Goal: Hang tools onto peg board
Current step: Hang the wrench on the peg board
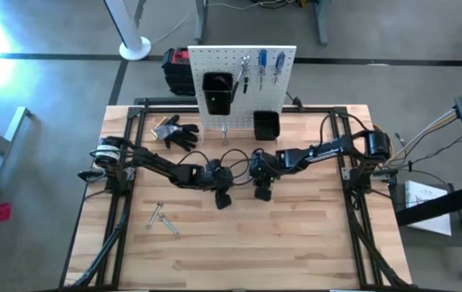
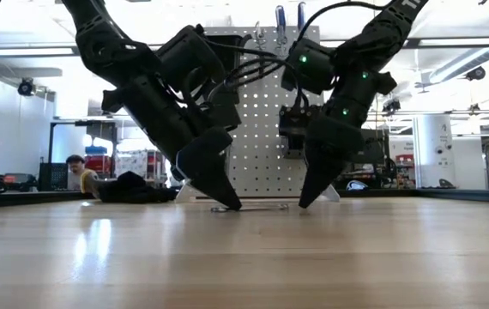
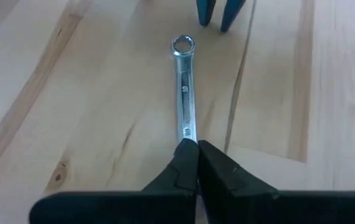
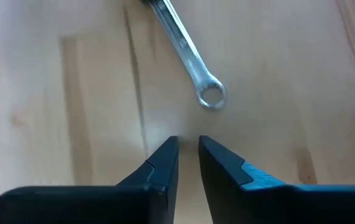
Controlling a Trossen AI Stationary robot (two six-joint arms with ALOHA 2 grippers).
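The light wooden table (image 1: 296,243) takes up most of the floor here, with the white peg board (image 1: 243,69) standing upright at its far edge. Two black bins hang on the board, a tall one (image 1: 217,92) to the left and a smaller one (image 1: 266,125) lower right, and a few tools (image 1: 262,66) already hang near its top, blue handles among them. A black glove (image 1: 178,132) lies on the table left of the board.

Both dark arms reach in toward the middle of the table. The left gripper (image 3: 196,149) is down at the tabletop with its fingers pressed together on the near end of a slim silver wrench (image 3: 184,102), which lies flat on the wood. The right gripper (image 4: 188,144) is also down at the surface, just beyond the wrench's ring end, fingers a little apart and holding nothing; the ring sits just clear of its tips.

Nearer the left front of the table lie two more small silvery tools (image 1: 161,217), wrenches as far as I can make out from here.
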